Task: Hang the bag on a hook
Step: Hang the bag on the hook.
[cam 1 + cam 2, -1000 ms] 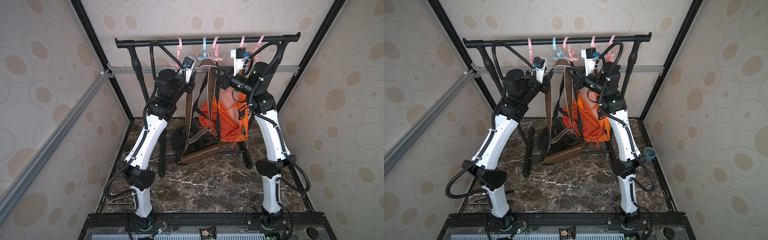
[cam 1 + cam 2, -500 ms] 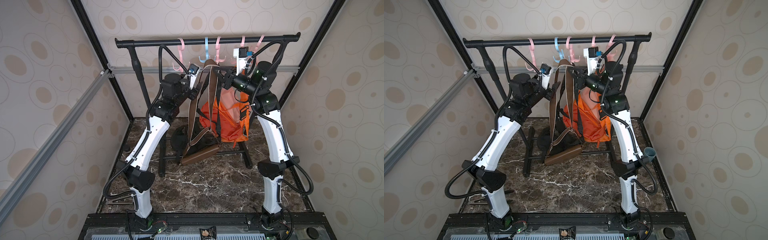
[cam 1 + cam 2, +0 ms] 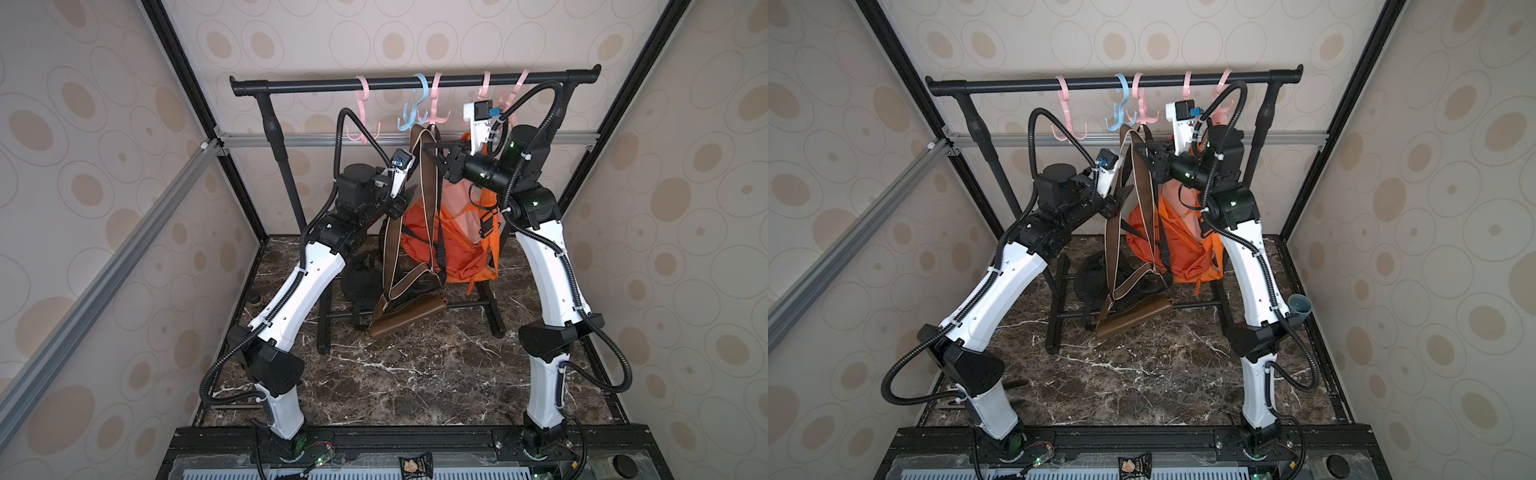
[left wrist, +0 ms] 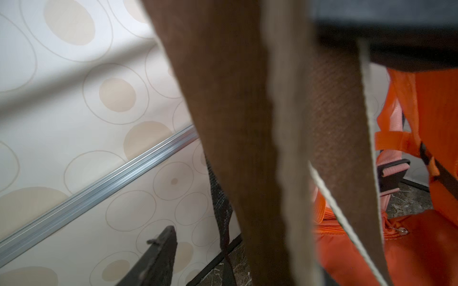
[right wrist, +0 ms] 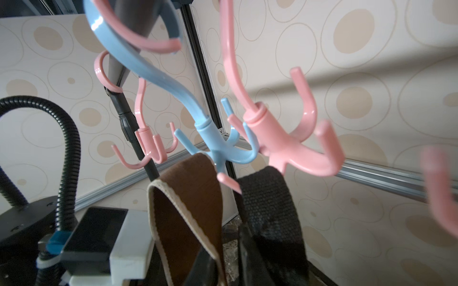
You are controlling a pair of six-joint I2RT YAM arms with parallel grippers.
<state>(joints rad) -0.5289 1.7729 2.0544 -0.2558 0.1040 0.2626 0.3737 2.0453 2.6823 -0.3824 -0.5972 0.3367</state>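
Right wrist view: brown strap [image 5: 188,198] looped up against the prongs of the blue hook [image 5: 218,146], a black strap [image 5: 270,210] beside it under a pink hook [image 5: 292,148]; unclear whether caught on a prong. Bag [image 3: 409,318] itself dangling low beside the rack's bottom bar [image 3: 465,306]. Left gripper [image 3: 401,208] with jaws apart, brown strap passing between them. Right gripper [image 3: 442,161] at the brown strap, grip impossible to tell.
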